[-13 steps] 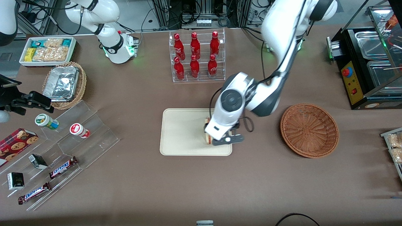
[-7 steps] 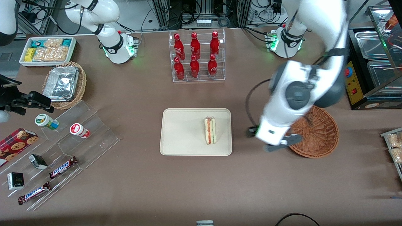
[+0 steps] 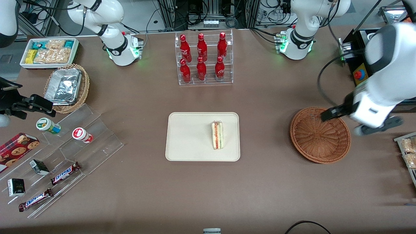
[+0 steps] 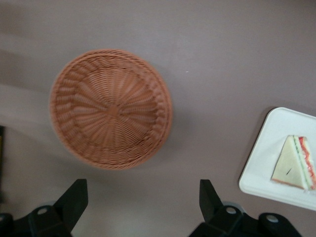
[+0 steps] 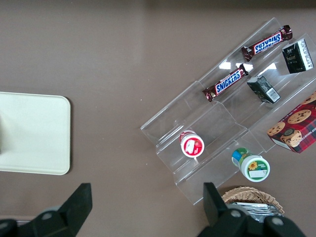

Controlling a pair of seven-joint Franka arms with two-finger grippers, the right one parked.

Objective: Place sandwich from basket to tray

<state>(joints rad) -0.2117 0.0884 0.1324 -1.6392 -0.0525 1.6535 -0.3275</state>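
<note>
Sandwich: one, on tray | basket: one | tool: fingers spread, above basket's edge

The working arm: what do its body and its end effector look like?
The arm has glossy white rounded shells with dark grey joint sections; a black cable loops beside it. Its base ring glows green. The end effector, above the table near the basket, has two black wedge-shaped fingers, wide apart.
</note>
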